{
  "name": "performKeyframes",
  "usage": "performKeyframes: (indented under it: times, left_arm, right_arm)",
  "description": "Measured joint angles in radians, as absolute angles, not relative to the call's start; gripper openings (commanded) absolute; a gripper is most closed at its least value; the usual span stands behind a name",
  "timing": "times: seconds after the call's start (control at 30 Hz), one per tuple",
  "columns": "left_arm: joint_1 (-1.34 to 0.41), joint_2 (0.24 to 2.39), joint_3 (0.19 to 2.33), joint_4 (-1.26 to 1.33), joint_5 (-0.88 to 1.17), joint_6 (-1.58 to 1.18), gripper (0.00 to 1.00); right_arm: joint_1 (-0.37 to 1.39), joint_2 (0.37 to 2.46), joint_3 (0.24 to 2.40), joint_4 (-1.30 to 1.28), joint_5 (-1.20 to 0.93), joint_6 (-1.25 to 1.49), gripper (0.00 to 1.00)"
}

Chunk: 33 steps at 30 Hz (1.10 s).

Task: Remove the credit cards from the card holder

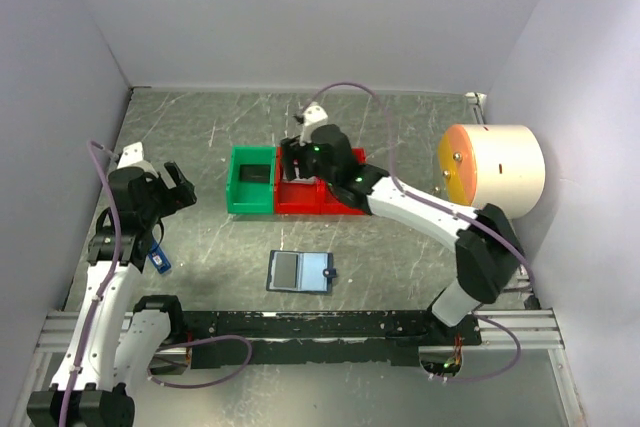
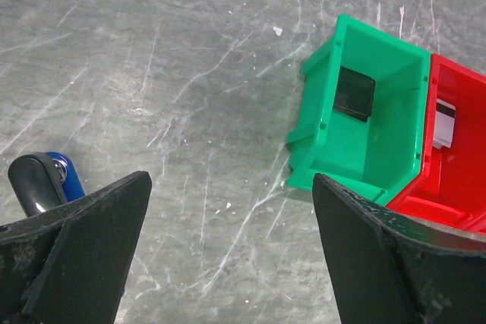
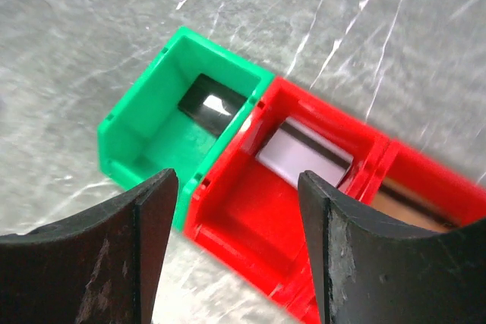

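Credit cards (image 1: 257,175) lie in far bins: dark card (image 3: 209,100) in the green bin (image 3: 133,138), silvery card (image 3: 302,154) in the red bin (image 3: 235,225). Card holder (image 1: 298,270) lies open nearer. Your left pincer (image 2: 231,184) and right pincer (image 3: 237,184) gape, empty. Cards look thin, stiff, slick; pinch an edge.

You get no readable text here: the white label on the small bright-blue tag (image 1: 160,263) is too small, and the silvery-grey flat card (image 3: 304,158) shows no legible print.
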<state>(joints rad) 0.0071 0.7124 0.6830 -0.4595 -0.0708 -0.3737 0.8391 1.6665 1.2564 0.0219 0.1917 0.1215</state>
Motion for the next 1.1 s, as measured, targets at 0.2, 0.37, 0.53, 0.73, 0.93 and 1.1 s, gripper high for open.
performKeyframes:
  times: [0.2, 0.37, 0.53, 0.73, 0.93, 1.1]
  left_arm:
    - [0.007, 0.728, 0.683, -0.459, -0.051, -0.374, 1.00]
    - [0.007, 0.732, 0.683, -0.448, -0.022, -0.366, 1.00]
    - [0.007, 0.771, 0.672, -0.413, 0.060, -0.340, 0.98]
    - [0.007, 0.865, 0.672, -0.401, 0.163, -0.321, 0.92]
    - [0.008, 0.907, 0.670, -0.354, 0.374, -0.295, 0.81]
    - [-0.045, 0.952, 0.666, -0.326, 0.520, -0.322, 0.74]
  right_arm:
    - [0.790, 1.503, 1.005, 0.101, 0.057, 0.452, 0.68]
    - [0.798, 1.480, 0.836, 0.163, -0.091, 0.695, 0.68]
    - [0.801, 1.483, 0.752, 0.229, -0.209, 0.884, 0.67]
    - [0.817, 1.512, 0.712, 0.263, -0.248, 1.003, 0.63]
    - [0.886, 1.543, 0.696, 0.266, -0.247, 1.057, 0.50]
    - [0.906, 1.549, 0.636, 0.285, -0.225, 1.111, 0.44]
